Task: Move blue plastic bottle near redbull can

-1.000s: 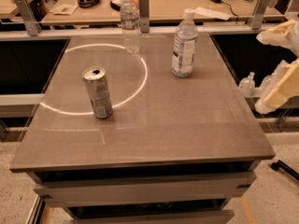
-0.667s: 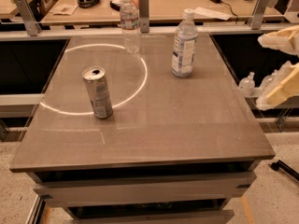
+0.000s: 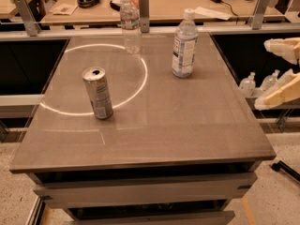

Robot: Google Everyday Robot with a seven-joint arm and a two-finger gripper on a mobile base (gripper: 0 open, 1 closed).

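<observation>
1. Cut off by the right edge: gripper, just off the table's right side, fingers apart, wrist and arm out of view.
2. Too small to read: label text on the blue bottle, print on the can.
3. Partly hidden behind the lower finger: small bottles below table level.
4. Cropped at the top: desk and its clutter.
5. Cropped at the bottom: table's lower shelves.

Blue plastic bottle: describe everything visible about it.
The blue plastic bottle is clear, bluish-tinted plastic with a white cap and a white-and-blue label. It stands upright and capped on the table, toward its far right, touching only the tabletop. The redbull can stands apart on the left. The gripper hangs open beyond the right edge, holding nothing.
</observation>
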